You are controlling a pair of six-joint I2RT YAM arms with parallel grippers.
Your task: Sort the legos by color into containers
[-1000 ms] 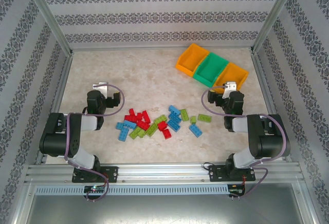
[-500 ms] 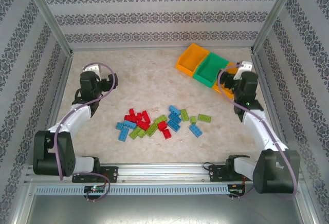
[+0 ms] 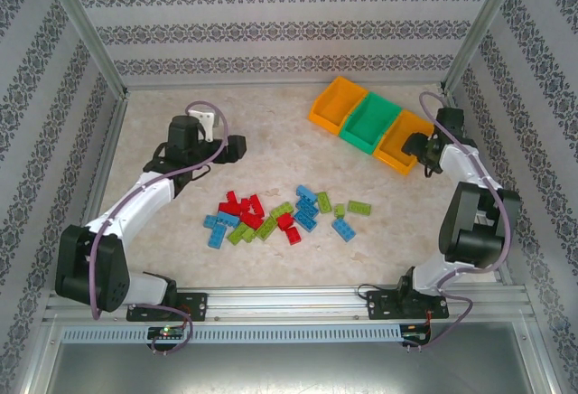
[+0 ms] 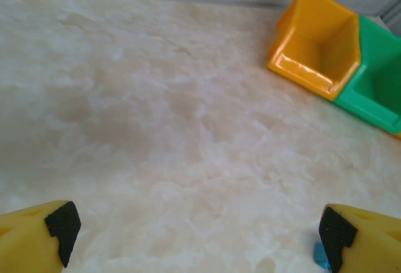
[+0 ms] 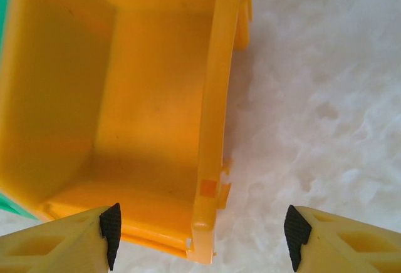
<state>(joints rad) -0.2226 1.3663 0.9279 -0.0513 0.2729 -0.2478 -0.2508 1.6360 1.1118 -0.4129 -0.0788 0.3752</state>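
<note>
- A stretch of marbled table [image 3: 271, 136] separates the legos [image 3: 280, 213] from the containers [image 3: 370, 123]. Patterned walls [image 3: 271, 32] close off the upper frame.
- The left gripper [image 3: 233, 145] is left of centre, above the pile, jaws spread wide and holding nothing.
- The right gripper [image 5: 203, 229] is at the right, jaws apart and empty, straddling the side wall of the right orange bin [image 5: 156, 97].
- The legos are small red, light blue and lime bricks, loosely heaped at lower centre.
- The containers stand at upper right in a slanted, joined row: orange, green, orange.
</note>
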